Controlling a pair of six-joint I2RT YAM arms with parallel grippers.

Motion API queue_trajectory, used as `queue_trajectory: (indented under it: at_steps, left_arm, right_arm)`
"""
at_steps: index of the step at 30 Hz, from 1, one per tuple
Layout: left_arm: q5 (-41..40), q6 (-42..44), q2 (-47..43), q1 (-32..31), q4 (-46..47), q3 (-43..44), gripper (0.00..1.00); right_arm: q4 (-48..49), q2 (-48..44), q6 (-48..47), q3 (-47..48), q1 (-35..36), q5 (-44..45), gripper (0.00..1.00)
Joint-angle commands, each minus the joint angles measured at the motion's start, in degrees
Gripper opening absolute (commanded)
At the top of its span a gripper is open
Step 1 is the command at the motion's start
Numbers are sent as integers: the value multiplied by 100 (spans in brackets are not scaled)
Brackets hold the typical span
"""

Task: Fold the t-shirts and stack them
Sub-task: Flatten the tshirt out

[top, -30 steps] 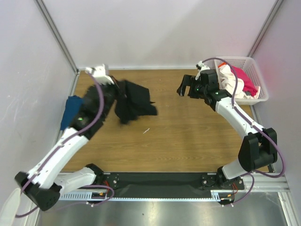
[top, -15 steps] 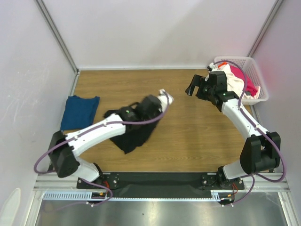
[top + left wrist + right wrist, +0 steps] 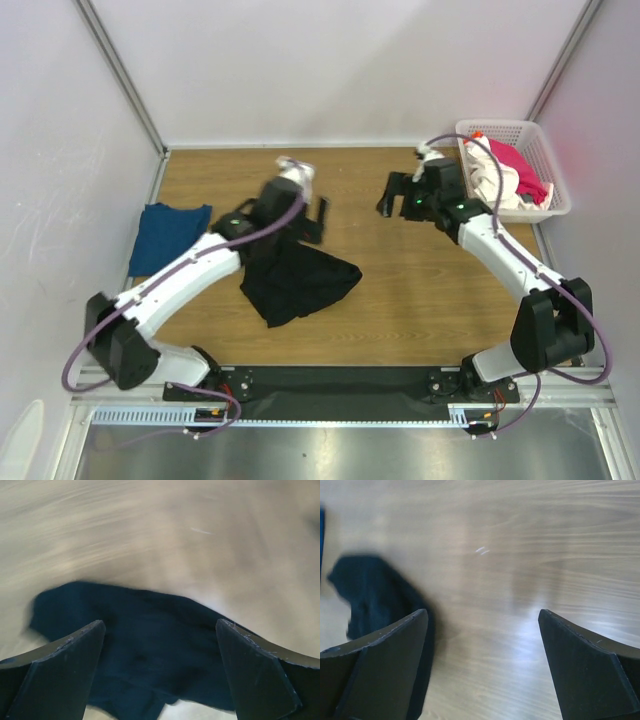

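Near the middle of the brown wooden table (image 3: 430, 300), somewhat towards the left arm's side, a large black cloth t-shirt (image 3: 300, 278) is shown lying in a crumpled, unfolded heap. Over its far edge the left gripper (image 3: 316, 215) is held with its two black fingers (image 3: 65, 670) spread wide and nothing between them, so the garment is released. In the left wrist view, which is blurred, the dark cloth is seen flat on the wood below the gap, apart from both fingers.

At the left edge of the table a dark blue cloth t-shirt (image 3: 168, 238) is laid as a flat, folded rectangle, well apart from the black one.

At the far right corner a white plastic lattice basket (image 3: 500, 126) is placed on the table. Two further garments are held in it: a white cloth shirt (image 3: 487, 175) bunched on the side nearer the arms' workspace, and a pink-red cloth shirt (image 3: 520, 168) just beside it.

Between the black heap and the basket the right gripper (image 3: 392, 200) is raised over bare wood, its fingers likewise parted and empty. In the right wrist view only the table is seen between them — the black cloth appears at the left margin, and a small white fleck (image 3: 481, 550) is marked on the wood.
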Motion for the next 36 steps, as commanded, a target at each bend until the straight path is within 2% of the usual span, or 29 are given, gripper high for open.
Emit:
queue_trajectory:
  at_steps: [1, 3, 6, 9, 11, 13, 15, 18, 24, 28, 29, 30, 33, 34, 36]
  left_arm:
    - [-105, -1361, -761, 1211, 185, -853, 100]
    - [395, -1564, -1103, 1711, 701, -1310, 100]
    - [564, -1933, -1122, 1881, 1248, -1769, 100]
    - [468, -2346, -727, 1881, 1687, -1866, 99]
    - [441, -2645, -472, 1881, 2056, -1893, 90]
    - [379, -2864, -24, 1873, 2188, -1770, 85]
    - [336, -3023, 300, 1829, 2268, -1717, 84]
    - [37, -3190, 521, 1636, 2329, -1673, 89]
    - [-648, -3375, 1181, 1249, 2268, -1462, 85]
    - [-1079, -3524, 1366, 1222, 2330, -1532, 64]
    - [-1167, -3533, 1375, 1222, 2347, -1541, 64]
    - [-1255, -3525, 1401, 1222, 2382, -1558, 59]
    - [-1317, -3428, 1419, 1222, 2479, -1585, 30]
    - [-1317, -3419, 1410, 1222, 2479, -1568, 1]
    - [-1361, -3254, 1262, 1257, 2453, -1541, 0]
  right_arm:
    - [179, -47, -454, 168, 822, 112, 100]
    - [329, 23, -586, 220, 990, 68, 100]
    - [216, 391, -543, 598, 1140, 391, 100]
    - [-136, 673, -350, 932, 991, 595, 100]
    - [-163, 648, -235, 855, 764, 351, 100]
    - [-119, 542, -95, 714, 622, 244, 100]
    - [-119, 306, -103, 469, 499, 322, 100]
    - [-136, 25, -164, 196, 359, 516, 100]
    - [-101, -135, -103, 36, 156, 384, 100]
    - [-92, -144, -120, 45, 147, 323, 100]
    - [-101, -144, -138, 36, 147, 340, 100]
    - [-101, -152, -147, 36, 138, 349, 100]
    - [-110, -144, -155, 36, 129, 349, 100]
    - [-119, -144, -147, 36, 129, 349, 100]
    - [-110, -161, -129, 36, 121, 349, 100]
